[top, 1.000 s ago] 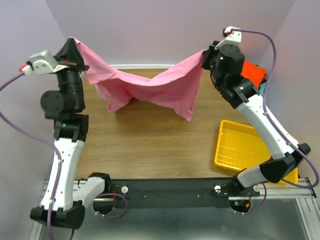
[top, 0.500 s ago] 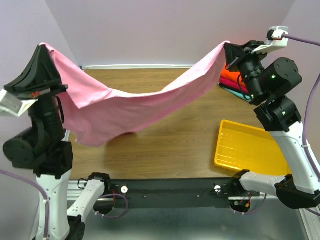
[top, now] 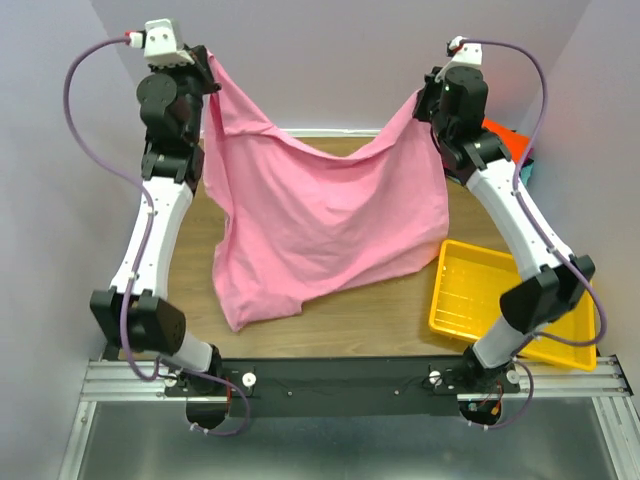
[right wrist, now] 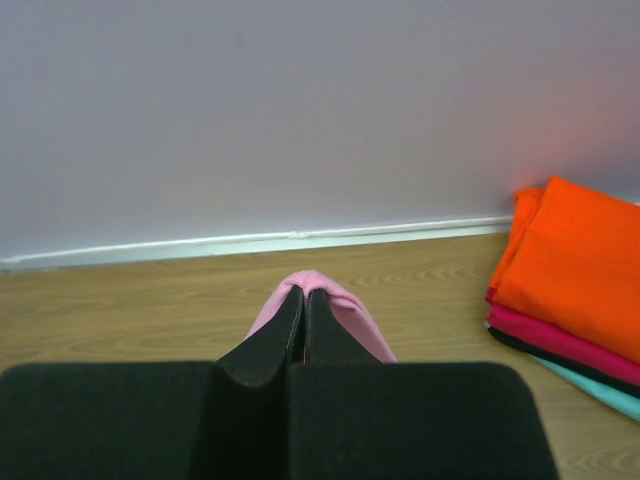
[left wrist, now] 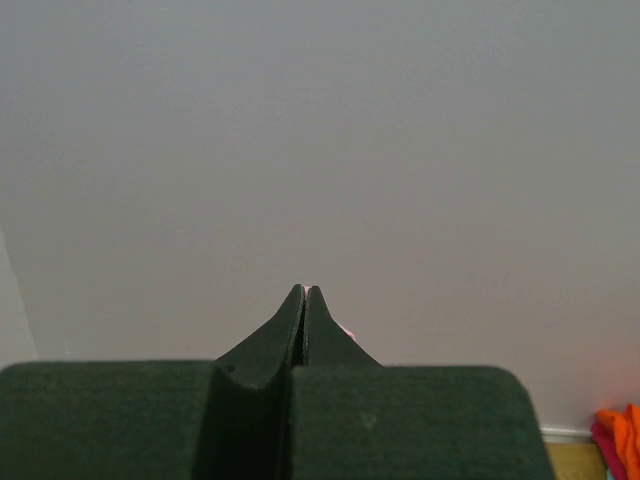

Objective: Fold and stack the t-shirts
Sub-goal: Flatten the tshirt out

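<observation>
L gripper (top: 208, 60) & R gripper (top: 424, 98) are up high, fingers pressed together, each pinching a top corner of the light pink t-shirt (top: 320, 220). It hangs spread btwn them over the wooden table (top: 390, 310). Folded stack w/ orange t-shirt (right wrist: 575, 250) on top sits far right, beyond the yellow tray (top: 480, 290).

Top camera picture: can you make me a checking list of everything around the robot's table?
Surface: wooden table, plain wood grain.
Job's things: pink t-shirt hangs spread between both arms, lower edge reaching the table; folded stack, orange on top, at the far right.
Clutter: yellow tray at the near right.
End effectors: left end effector and right end effector are each shut on a top corner of the shirt.
Cables: purple cables loop from each wrist, off the cloth.
Surroundings: plain lilac walls.
</observation>
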